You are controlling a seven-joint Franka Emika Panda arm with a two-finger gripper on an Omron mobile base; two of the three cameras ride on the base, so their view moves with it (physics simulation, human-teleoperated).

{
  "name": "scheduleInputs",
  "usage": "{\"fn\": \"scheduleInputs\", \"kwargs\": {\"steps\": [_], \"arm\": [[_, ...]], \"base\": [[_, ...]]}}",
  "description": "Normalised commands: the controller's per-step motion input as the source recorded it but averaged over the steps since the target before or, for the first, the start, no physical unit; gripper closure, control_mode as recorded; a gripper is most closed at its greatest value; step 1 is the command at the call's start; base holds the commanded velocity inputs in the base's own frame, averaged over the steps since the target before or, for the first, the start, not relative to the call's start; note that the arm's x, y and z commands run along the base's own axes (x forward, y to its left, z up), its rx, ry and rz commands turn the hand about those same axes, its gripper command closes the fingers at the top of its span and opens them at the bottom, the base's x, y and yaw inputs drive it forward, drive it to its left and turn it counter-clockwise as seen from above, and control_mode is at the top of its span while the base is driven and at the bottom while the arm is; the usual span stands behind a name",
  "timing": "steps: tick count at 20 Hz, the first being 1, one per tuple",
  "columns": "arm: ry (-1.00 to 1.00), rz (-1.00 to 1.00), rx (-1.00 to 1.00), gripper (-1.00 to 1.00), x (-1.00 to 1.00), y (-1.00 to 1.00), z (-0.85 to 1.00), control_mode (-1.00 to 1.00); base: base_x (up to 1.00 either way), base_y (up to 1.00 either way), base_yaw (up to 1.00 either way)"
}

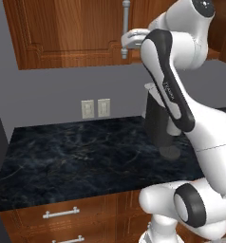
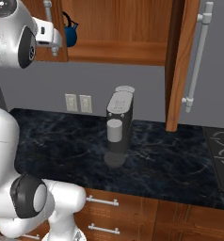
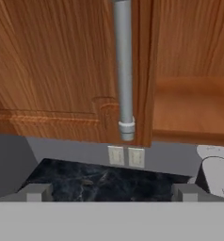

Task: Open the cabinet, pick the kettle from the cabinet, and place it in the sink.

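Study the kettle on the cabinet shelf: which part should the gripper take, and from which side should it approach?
Probably the black arched handle of the kettle, which looks thin enough for the open gripper. Come in from the cabinet's open front, since the kettle sits on the shelf behind the closed left door, which still partly hides it.

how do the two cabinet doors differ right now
The right door is swung wide open, edge-on to the right base view, baring the shelf and the kettle. The left door is shut, its handle just ahead of the open gripper. Both are reddish-brown wood with long vertical silver bar handles.
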Motion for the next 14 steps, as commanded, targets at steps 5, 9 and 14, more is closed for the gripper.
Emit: {"fn": "scheduleInputs", "kwargs": {"steps": [5,9,14], "arm": [[0.0,0.0,-0.11,-1.0,0.46,0.03,0.0,-1.0],[0.0,0.0,-0.06,-1.0,0.5,0.08,0.0,-1.0],[0.0,0.0,-0.01,-1.0,0.52,0.09,0.0,-1.0]], "base": [[0.0,0.0,0.0],[0.0,0.0,0.0],[0.0,0.0,0.0]]}}
